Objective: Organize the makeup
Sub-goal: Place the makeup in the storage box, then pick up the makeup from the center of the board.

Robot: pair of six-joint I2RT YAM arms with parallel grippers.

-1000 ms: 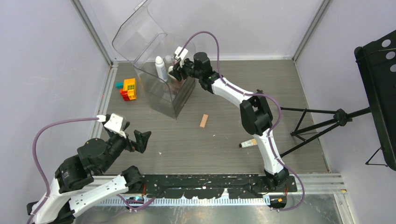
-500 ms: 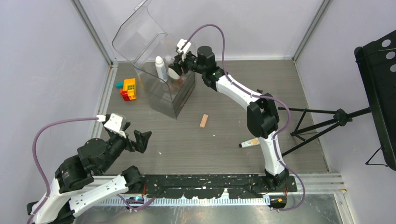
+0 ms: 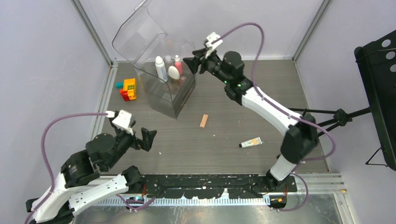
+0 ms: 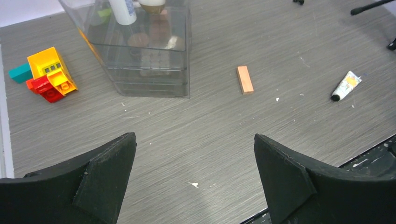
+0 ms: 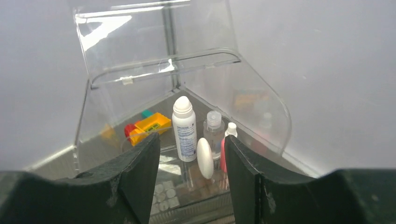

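Right gripper point(image 3: 192, 65): being held half-parted, empty, beside the clear case point(image 3: 164, 100).
White compact point(image 3: 173, 72): standing inside the case.
Peach sponge point(image 3: 204, 121): lying right of the case (narrow sides probably best gripped).
Left gripper point(image 3: 142, 139): being held wide, empty.

left wrist view: white bottle point(image 4: 123, 10) and oval compact point(image 4: 152, 4) cut off by top edge. drawer contents point(image 4: 152, 44) blurred through clear case point(image 4: 140, 81). right wrist view: pink bottle point(image 5: 231, 130) mostly hidden, only cap and sliver show. top view: tube point(image 3: 251, 142) label too small to read.
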